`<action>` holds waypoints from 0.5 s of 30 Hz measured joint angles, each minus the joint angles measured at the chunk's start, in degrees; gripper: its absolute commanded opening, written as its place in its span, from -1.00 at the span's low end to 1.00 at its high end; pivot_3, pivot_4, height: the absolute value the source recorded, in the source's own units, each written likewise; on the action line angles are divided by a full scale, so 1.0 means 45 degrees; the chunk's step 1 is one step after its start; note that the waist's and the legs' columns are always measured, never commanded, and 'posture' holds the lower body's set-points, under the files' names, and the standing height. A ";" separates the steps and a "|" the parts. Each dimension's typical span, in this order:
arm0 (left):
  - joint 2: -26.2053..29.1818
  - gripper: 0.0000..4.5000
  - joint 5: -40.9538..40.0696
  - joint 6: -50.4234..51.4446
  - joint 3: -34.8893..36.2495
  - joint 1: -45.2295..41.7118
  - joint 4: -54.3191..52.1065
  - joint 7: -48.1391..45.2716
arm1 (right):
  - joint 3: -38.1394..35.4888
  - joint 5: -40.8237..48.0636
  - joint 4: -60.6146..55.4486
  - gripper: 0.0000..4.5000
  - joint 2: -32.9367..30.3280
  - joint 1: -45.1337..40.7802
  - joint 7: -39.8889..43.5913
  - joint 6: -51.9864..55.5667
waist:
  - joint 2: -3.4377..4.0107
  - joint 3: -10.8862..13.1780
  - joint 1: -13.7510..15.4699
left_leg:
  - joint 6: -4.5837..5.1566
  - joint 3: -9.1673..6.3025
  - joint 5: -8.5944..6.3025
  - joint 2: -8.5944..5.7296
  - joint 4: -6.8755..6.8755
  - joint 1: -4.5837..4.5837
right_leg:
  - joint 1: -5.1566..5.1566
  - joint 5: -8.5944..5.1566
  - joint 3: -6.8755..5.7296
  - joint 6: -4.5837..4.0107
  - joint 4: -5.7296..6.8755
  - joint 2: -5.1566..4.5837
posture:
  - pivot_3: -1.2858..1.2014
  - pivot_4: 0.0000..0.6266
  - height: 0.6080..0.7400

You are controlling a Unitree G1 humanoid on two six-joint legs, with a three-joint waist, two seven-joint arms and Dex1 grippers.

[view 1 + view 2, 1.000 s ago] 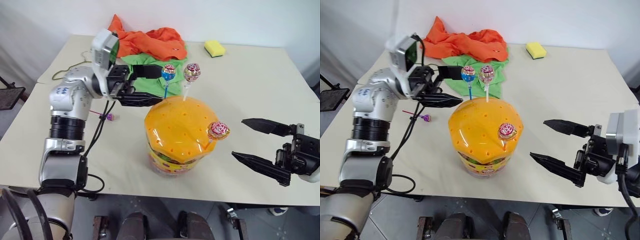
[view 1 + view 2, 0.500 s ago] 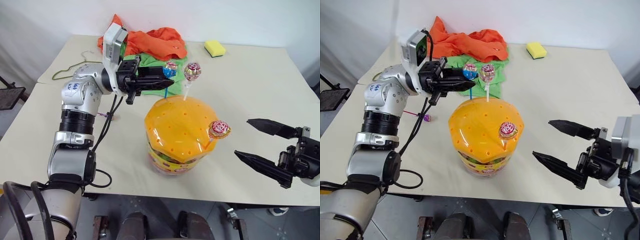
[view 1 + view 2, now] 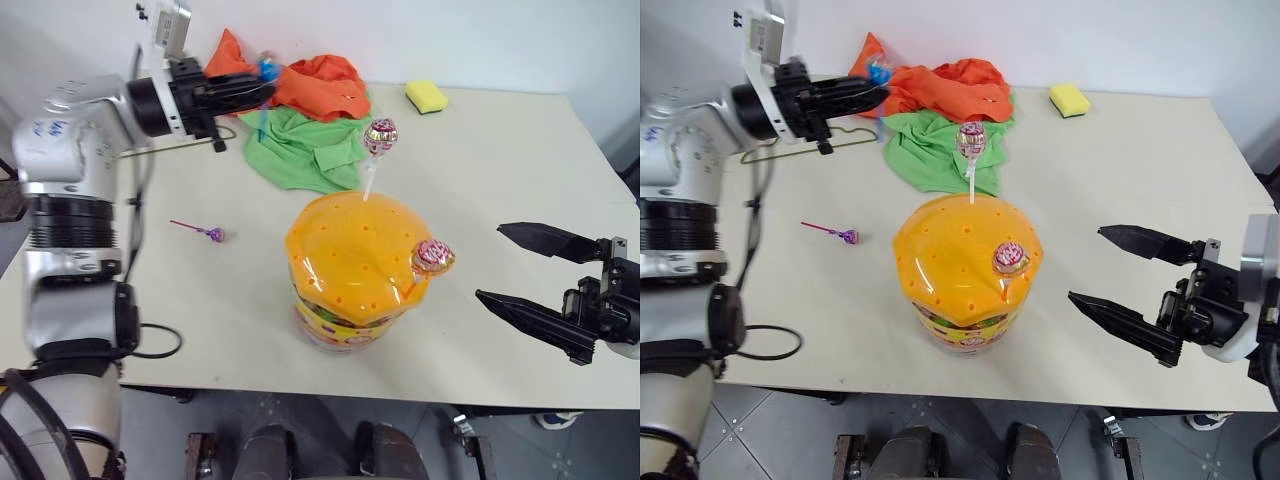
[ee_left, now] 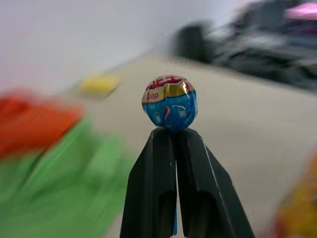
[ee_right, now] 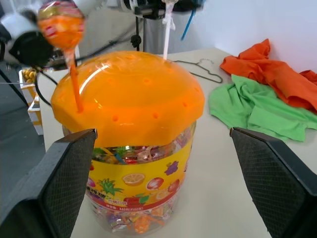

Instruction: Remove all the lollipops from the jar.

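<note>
The jar (image 3: 350, 275), a clear tub with an orange domed lid, stands in the middle of the table. Two lollipops stand in lid holes: one on a white stick (image 3: 380, 135) and one on an orange stick (image 3: 433, 257). A purple lollipop (image 3: 212, 234) lies on the table to the jar's left. My left gripper (image 3: 250, 92) hangs at the far left over the cloths, shut on the stick of a blue lollipop (image 4: 170, 103), well clear of the jar. To the jar's right, my right gripper (image 3: 490, 263) stands open and holds nothing.
An orange cloth (image 3: 320, 80) and a green cloth (image 3: 305, 150) lie behind the jar. A yellow sponge (image 3: 428, 96) sits at the back right. A wire hanger (image 5: 200, 73) rests at the back left. The table's front edge runs just below the jar.
My left gripper shut on the blue lollipop's stick, drew it out of the lid and swung it back and to the left over the cloths. The right gripper stayed in place.
</note>
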 measured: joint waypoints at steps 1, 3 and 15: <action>0.0118 -0.99 0.0221 0.0293 -0.0099 0.0014 0.0018 0.0307 | 0.0071 -0.0038 0.0126 1.00 -0.0005 -0.0087 0.0043 0.0000 | -0.0003 0.0002 0.0039 | 0.0000 -0.0002 0.0000 -0.0001 0.0001 -0.0004 | 0.0000 0.0000 -0.0004 0.0000 0.0001 -0.0001 | 0.03 -0.52 1.00; 0.0827 -0.99 0.1013 0.1371 -0.0554 0.0149 0.0004 0.1194 | 0.0430 -0.0173 0.0288 1.00 -0.0121 -0.0559 0.0160 -0.0004 | -0.0011 0.0006 0.0025 | 0.0000 0.0000 0.0000 0.0000 0.0003 -0.0004 | 0.0000 0.0000 0.0001 0.0000 -0.0001 0.0000 | 0.03 -0.52 1.00; 0.2935 -0.25 0.3072 0.6866 -0.2657 0.2320 0.1051 0.2793 | 0.2107 -0.1110 0.1644 1.00 -0.0252 -0.2474 0.0938 -0.0005 | -0.0058 0.0032 0.0065 | -0.0002 0.0005 0.0000 0.0004 -0.0002 -0.0017 | -0.0016 0.0000 -0.0003 0.0000 0.0001 0.0002 | 0.03 -0.52 1.00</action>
